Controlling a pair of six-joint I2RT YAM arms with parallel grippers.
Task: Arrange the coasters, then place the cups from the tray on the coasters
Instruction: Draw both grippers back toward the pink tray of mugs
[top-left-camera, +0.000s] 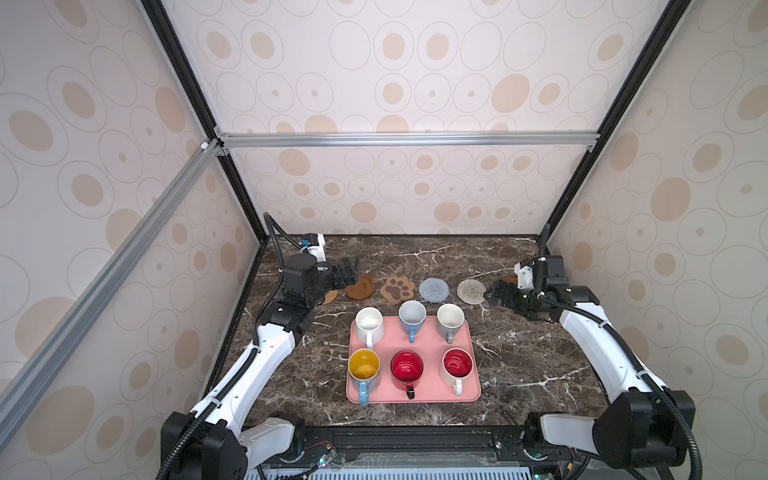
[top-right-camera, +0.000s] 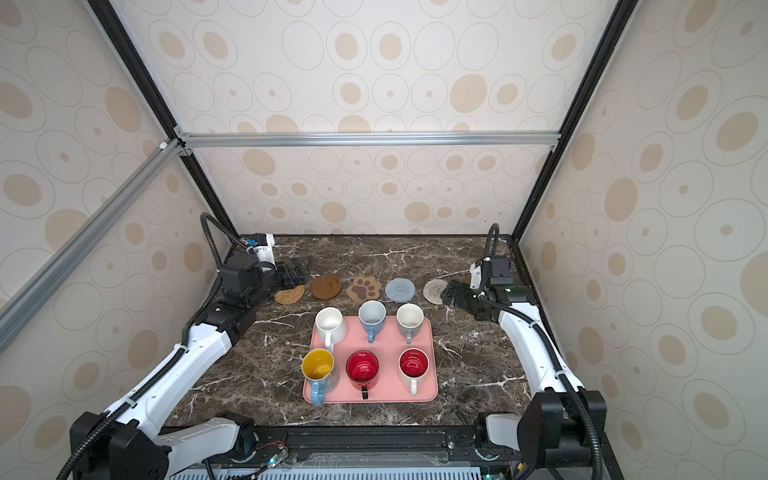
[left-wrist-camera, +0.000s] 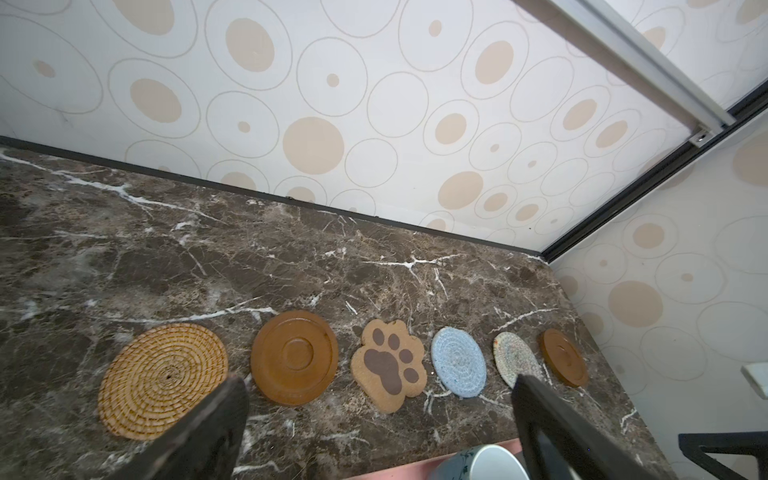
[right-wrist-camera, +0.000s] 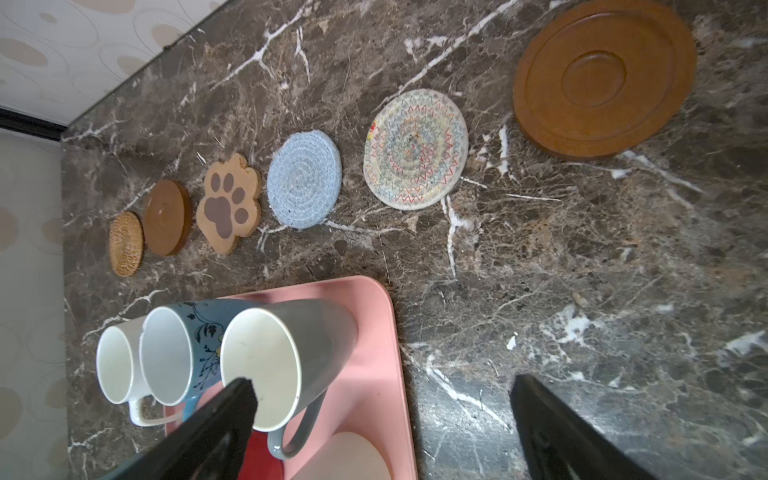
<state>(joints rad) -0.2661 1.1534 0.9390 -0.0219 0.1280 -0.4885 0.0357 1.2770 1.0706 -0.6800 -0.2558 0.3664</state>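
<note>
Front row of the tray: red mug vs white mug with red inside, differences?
Red mug: red outside, black handle; white mug with red inside: white outside, white handle. Red mug stands mid-row, white mug at the row's right end. Both upright on the pink tray, handles toward the near edge.

Both top views look from high above the near edge of the dark brown, white-veined marble tabletop (top-left-camera: 519, 361), down and toward the circle-patterned back wall (top-left-camera: 395, 195); set well back, they share almost the whole scene, including the flat pink rectangular tray (top-right-camera: 386, 345). The left wrist camera sits low and close at the far left, facing along the row of six flat coasters (left-wrist-camera: 457, 361) toward the right wall (left-wrist-camera: 665, 311); the right wrist camera looks steeply down from the far right toward the left wall (right-wrist-camera: 29, 291), nearer the surface; both share that row, seen from opposite ends, with the brown paw-shaped coaster (right-wrist-camera: 228, 203) in it.
</note>
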